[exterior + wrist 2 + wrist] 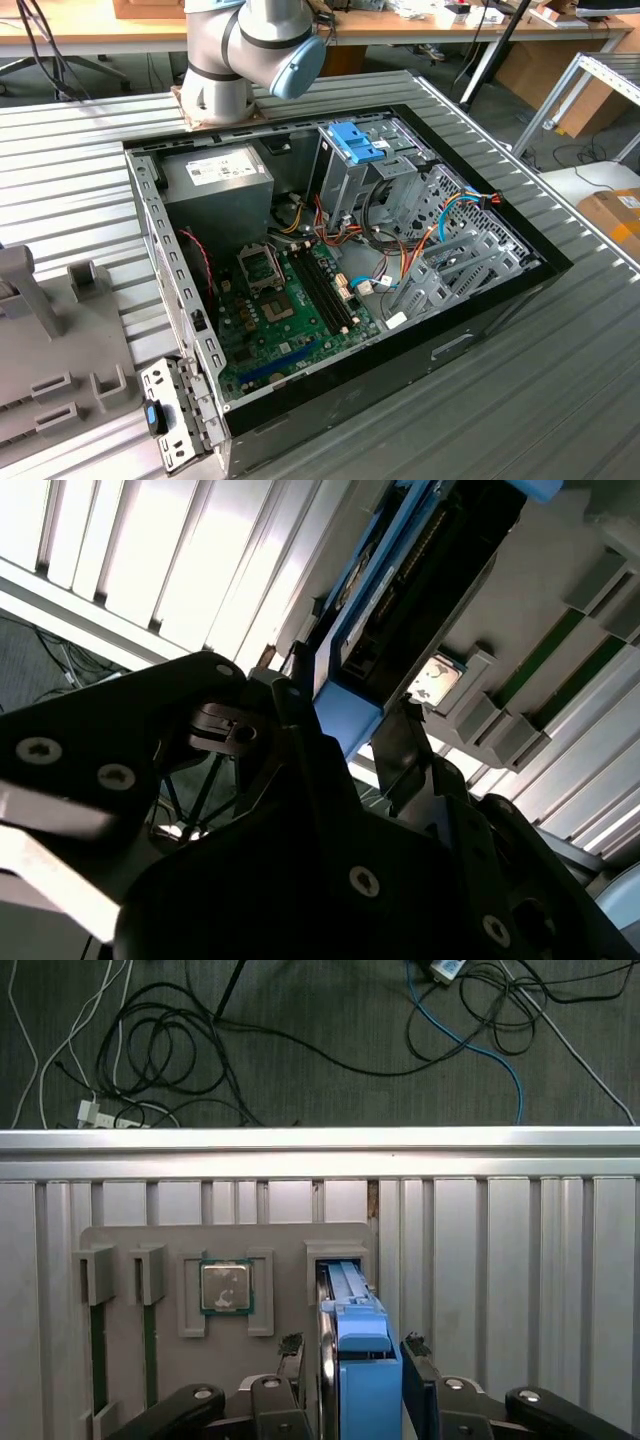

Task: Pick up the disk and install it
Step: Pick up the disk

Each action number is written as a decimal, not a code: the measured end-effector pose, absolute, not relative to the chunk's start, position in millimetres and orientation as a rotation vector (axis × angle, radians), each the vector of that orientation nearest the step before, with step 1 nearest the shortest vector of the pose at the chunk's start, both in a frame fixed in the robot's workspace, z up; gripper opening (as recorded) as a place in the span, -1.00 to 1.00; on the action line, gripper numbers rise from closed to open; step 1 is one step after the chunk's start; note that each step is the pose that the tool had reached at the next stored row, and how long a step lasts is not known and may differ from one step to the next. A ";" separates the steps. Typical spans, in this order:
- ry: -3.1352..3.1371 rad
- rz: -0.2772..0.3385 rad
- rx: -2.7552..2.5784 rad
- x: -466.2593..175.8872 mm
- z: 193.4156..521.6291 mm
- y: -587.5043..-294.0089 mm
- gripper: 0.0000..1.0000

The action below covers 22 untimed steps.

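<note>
2 gripper [352, 1345] fingers [415, 1360] are straddling the disk [365, 1385] standing in its slot on the grey tray [60, 340], at 8 o'clock from the computer case [450, 350] in the exterior view, so the pick-up is starting and needing a straight lift.

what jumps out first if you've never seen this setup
In the exterior view the open computer case sits on the ribbed table, green motherboard bared and a blue latch atop its metal cage. In the first wrist view the disk, blue-railed, stands on edge in a grey holder tray, the gripper straddling it, a processor chip alongside.
</note>
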<state>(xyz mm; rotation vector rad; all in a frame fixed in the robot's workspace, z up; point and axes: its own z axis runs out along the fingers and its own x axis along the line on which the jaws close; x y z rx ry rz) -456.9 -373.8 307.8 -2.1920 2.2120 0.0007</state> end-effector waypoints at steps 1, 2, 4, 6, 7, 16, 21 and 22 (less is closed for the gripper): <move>2.211 0.003 -2.191 -456.9 308.3 -373.7 0.00; 2.212 0.003 -2.189 -456.9 308.5 -373.7 0.00; 2.214 0.004 -2.187 -456.9 308.8 -373.8 0.00; 2.213 0.006 -2.186 -456.9 309.1 -373.8 0.00; 2.214 0.007 -2.185 -456.9 309.9 -373.8 0.00; 2.218 0.008 -2.180 -456.9 312.6 -374.0 -0.15; 2.219 0.008 -2.179 -456.9 312.5 -373.9 -0.26; 2.219 0.008 -2.178 -456.9 312.5 -373.9 -0.26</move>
